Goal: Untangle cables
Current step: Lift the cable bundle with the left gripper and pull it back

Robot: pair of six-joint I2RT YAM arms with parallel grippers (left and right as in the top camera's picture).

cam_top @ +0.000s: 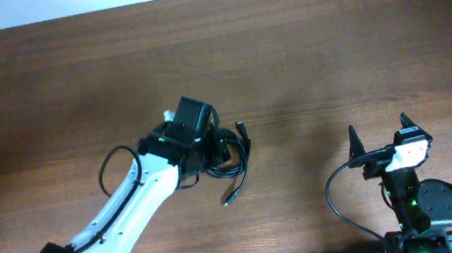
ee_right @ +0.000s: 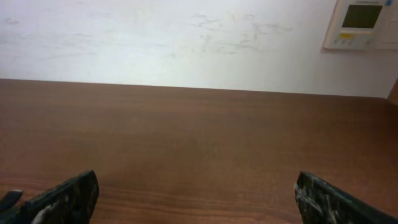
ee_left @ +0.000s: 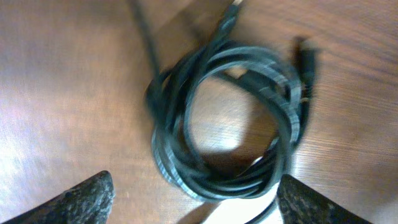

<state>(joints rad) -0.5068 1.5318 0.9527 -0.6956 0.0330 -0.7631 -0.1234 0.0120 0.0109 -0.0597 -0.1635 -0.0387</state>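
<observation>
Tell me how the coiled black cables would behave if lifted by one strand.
Probably floppy: the cables lie in loose overlapping loops, so the rest would likely sag and drag along. Likely light, since the cords are thin. A push may slide the whole coil across the smooth table rather than separate it.

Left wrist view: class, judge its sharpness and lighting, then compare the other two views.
Left wrist view: the cables are motion-blurred, with glare on the table inside their coil; overhead view: sharp, evenly lit; right wrist view: sharp table, bright pale wall.
</observation>
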